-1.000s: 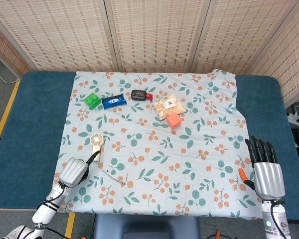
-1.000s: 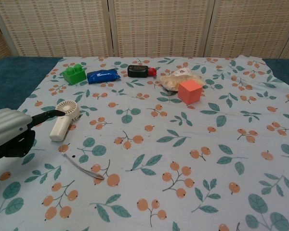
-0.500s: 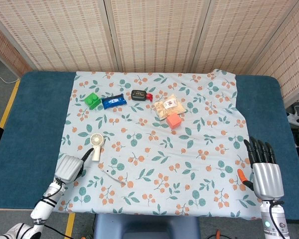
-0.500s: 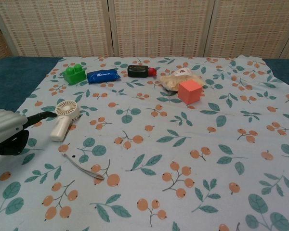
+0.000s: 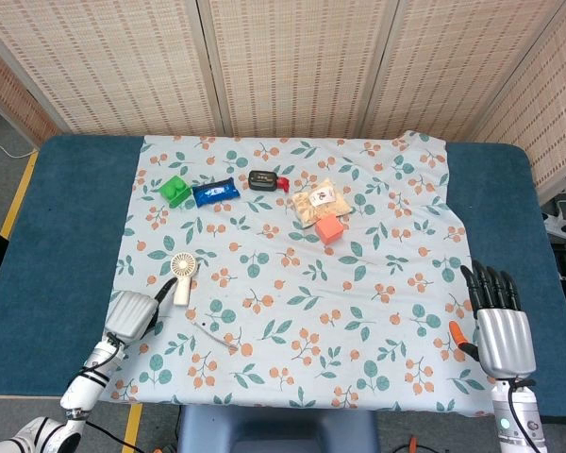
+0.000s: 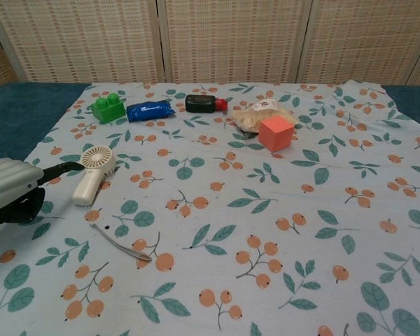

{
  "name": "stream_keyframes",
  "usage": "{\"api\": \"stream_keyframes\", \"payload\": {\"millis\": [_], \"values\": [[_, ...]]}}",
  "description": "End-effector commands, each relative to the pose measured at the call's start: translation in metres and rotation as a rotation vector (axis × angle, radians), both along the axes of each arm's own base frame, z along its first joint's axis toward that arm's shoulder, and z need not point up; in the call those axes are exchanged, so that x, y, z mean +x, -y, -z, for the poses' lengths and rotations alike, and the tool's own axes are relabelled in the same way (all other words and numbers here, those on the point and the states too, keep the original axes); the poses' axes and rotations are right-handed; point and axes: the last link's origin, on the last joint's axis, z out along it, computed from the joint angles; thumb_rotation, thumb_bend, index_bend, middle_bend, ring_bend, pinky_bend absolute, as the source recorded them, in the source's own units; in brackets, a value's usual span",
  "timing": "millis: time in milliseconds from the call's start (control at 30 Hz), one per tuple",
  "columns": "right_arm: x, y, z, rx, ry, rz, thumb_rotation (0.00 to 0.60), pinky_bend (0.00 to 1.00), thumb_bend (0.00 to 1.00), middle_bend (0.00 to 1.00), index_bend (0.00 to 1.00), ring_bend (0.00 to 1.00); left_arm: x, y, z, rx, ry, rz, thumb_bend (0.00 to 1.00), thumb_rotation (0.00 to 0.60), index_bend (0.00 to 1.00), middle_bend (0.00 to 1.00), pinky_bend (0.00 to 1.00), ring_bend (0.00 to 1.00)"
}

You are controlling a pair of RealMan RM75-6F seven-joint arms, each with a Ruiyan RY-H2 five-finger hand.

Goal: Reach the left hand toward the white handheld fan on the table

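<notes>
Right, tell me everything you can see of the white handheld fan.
The white handheld fan lies flat on the leaf-and-berry tablecloth near its left side. It looks like cream-white plastic: a round grilled head at the far end and a plain straight handle pointing toward the robot. The left hand sits just left of it, a dark fingertip reaching near the head; contact cannot be told. A thin metal tool lies apart, nearer the robot.

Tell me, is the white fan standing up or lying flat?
Lying flat: the white handheld fan rests on its side on the cloth, head away, beside the left hand.
</notes>
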Motion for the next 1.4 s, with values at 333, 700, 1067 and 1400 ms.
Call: {"api": "stream_keyframes", "payload": {"millis": [333,700,1067,1400], "values": [[-0.001,-0.0003,0.0013,0.008,0.0,0.015,0.6,0.0,0.18,0.0,0.0,0.0,-0.0006,-0.0034,0.0039,-0.012,-0.018,-0.003,1.0,0.6,0.0,0.99,1.0,0.89],[-0.001,-0.0008,0.0006,0.005,-0.002,0.02,0.6,0.0,0.19,0.0,0.0,0.0,-0.002,-0.0035,0.006,-0.013,-0.049,0.005,1.0,0.6,0.0,0.99,1.0,0.89],[-0.0006,-0.0013,0.0019,0.013,0.001,0.024,0.6,0.0,0.19,0.0,0.0,0.0,0.0023,-0.0033,0.0047,0.007,-0.039,0.024,1.0,0.6,0.0,0.99,1.0,0.89],[-0.0012,-0.0017,0.0023,0.019,0.002,0.033,0.6,0.0,0.19,0.0,0.0,0.0,0.0044,-0.0023,0.0091,-0.004,-0.052,0.036,1.0,0.6,0.0,0.99,1.0,0.89]]}}
